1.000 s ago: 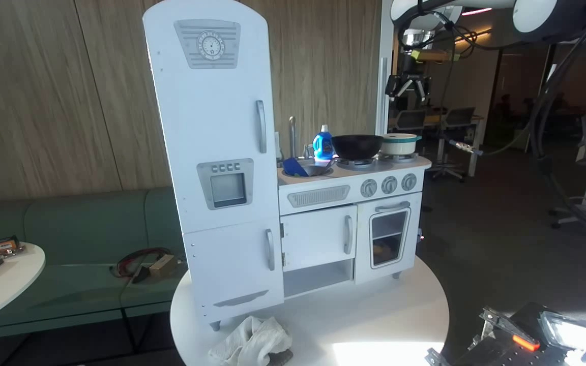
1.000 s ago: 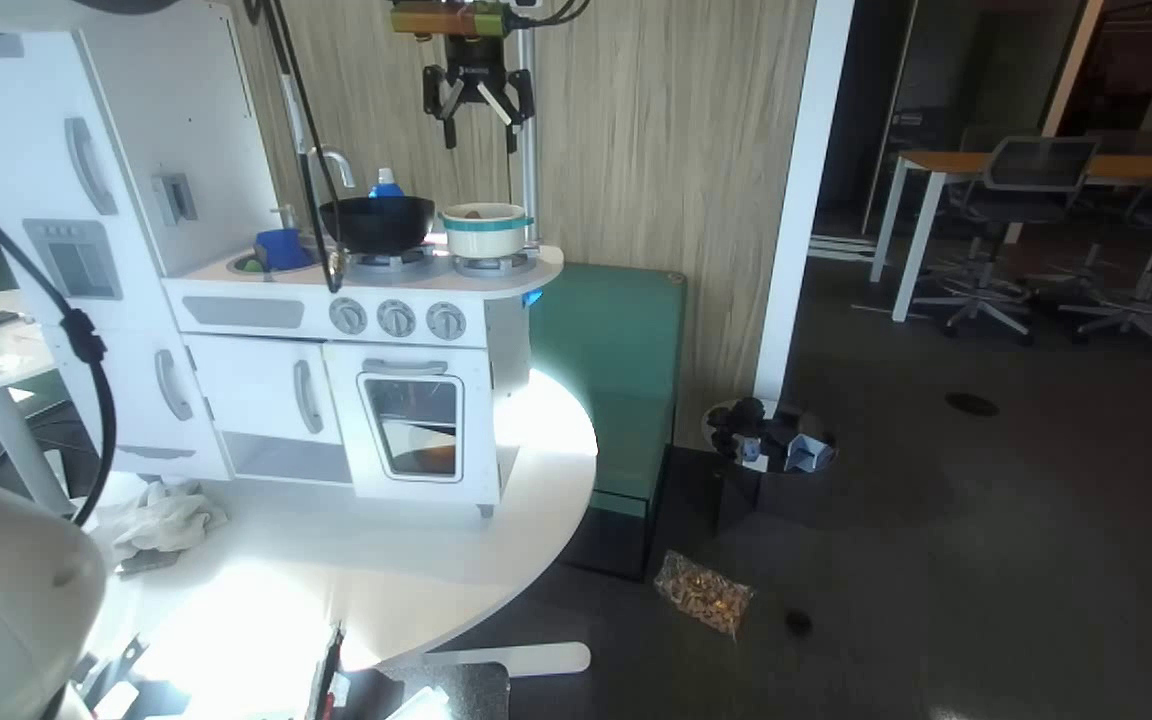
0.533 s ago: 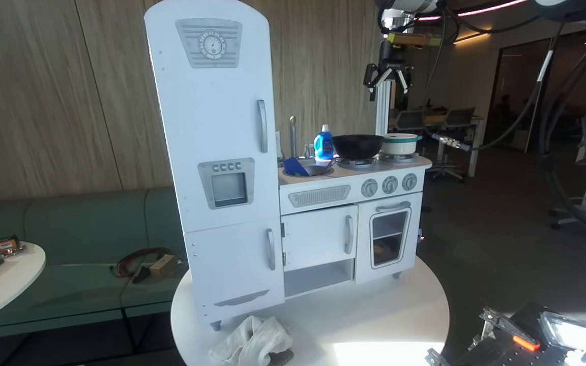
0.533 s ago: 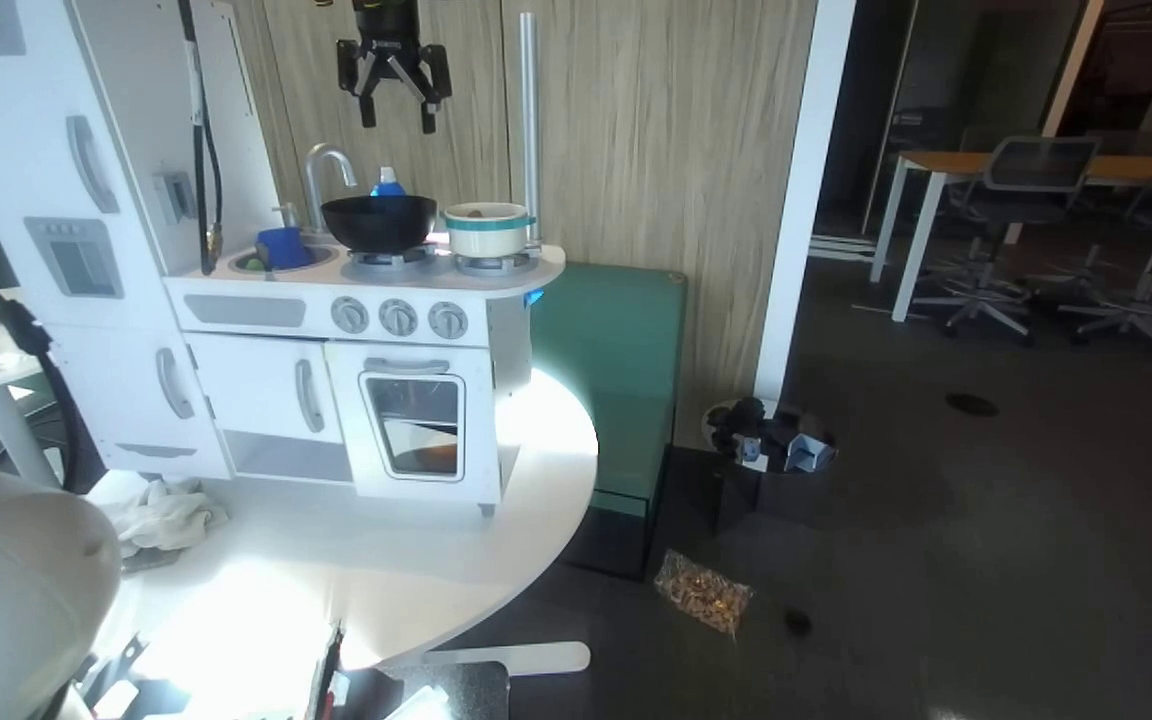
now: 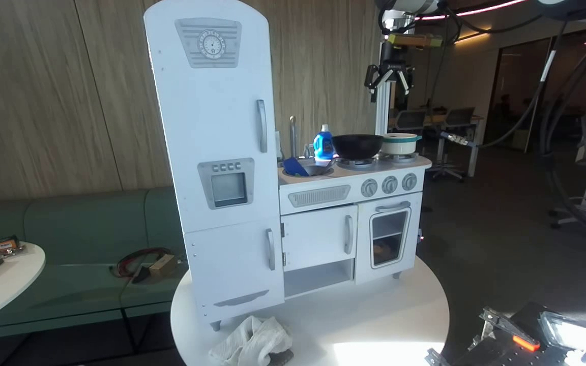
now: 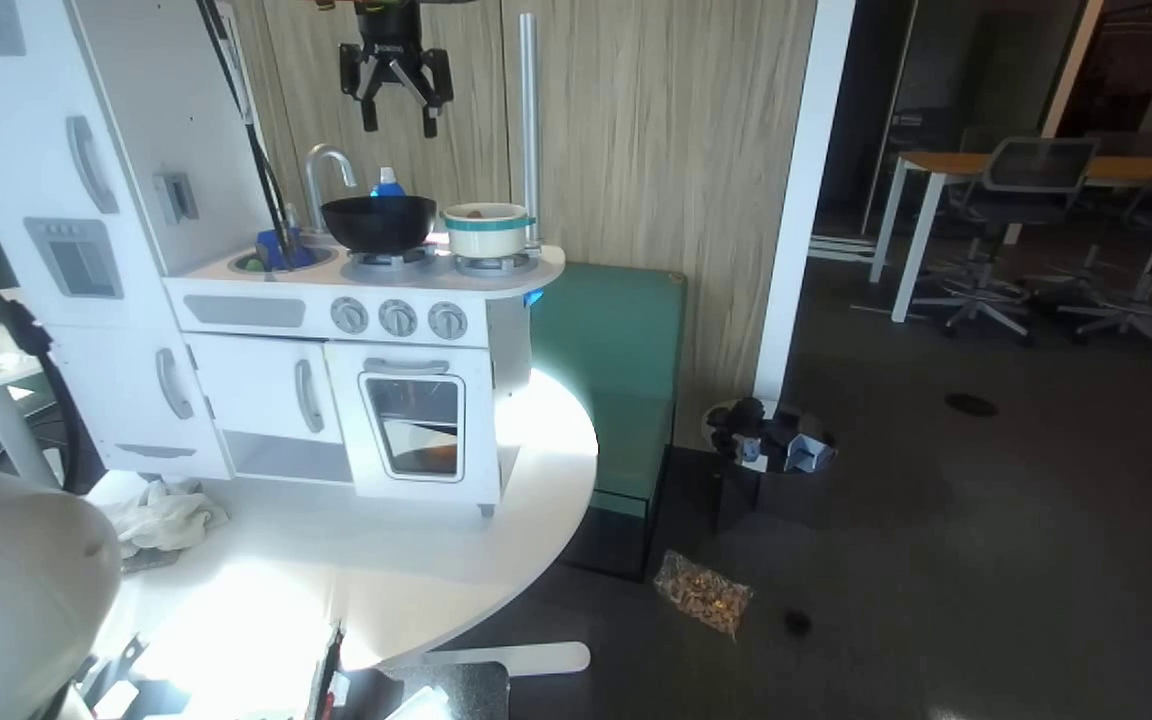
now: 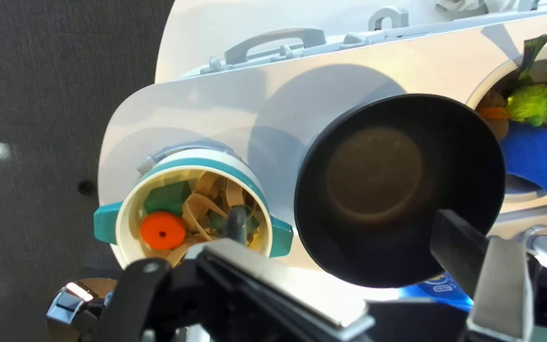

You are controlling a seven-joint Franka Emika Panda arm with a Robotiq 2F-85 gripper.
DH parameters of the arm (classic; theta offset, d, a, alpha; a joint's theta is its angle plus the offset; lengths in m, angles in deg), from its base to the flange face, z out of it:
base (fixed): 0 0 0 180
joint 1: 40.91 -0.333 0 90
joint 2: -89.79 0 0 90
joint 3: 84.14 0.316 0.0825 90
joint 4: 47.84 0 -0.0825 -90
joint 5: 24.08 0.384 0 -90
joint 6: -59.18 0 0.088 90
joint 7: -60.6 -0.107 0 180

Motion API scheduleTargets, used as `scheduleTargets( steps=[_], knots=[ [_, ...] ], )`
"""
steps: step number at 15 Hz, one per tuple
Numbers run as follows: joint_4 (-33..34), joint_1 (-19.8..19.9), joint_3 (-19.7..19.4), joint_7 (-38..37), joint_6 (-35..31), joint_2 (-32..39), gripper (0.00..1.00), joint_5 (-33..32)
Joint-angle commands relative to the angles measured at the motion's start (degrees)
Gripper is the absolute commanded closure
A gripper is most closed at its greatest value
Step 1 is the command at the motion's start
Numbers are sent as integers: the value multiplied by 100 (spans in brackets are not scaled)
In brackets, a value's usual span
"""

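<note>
My gripper [image 5: 389, 94] is open and empty, pointing down in the air above the toy stove top; it also shows in an exterior view [image 6: 400, 122] and the wrist view [image 7: 343, 230]. Below it is a black pan [image 7: 397, 180], empty inside, on a burner; both exterior views show it [image 5: 357, 147] [image 6: 379, 225]. Beside the pan stands a white pot with a teal rim [image 7: 197, 164], also in both exterior views [image 5: 400, 146] [image 6: 486, 240]. It holds a red-orange disc [image 7: 162, 231], a green block [image 7: 168, 197] and tan strips. A blue bottle [image 5: 323, 145] stands behind the pan.
The sink holds a blue item [image 7: 542, 156] and green pieces [image 7: 530, 102]. A faucet [image 5: 292, 137] rises behind it. A tall white toy fridge [image 5: 222, 127] adjoins the stove. A pale cloth [image 5: 257, 338] lies on the round table [image 5: 374, 315]. A cable [image 6: 256, 140] hangs from the arm.
My gripper has moved left in both exterior views, from above the pot toward the pan, and has almost stopped in the last half second. The hanging cable has swung. The gripper stays open.
</note>
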Motion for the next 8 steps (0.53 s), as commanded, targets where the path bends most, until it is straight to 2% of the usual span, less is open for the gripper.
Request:
scheduleTargets(
  steps=[1,8],
  knots=[
    [-1,0,0,0,0,0,0,0],
    [154,470,-283,426,244,310,0,122]
  ],
)
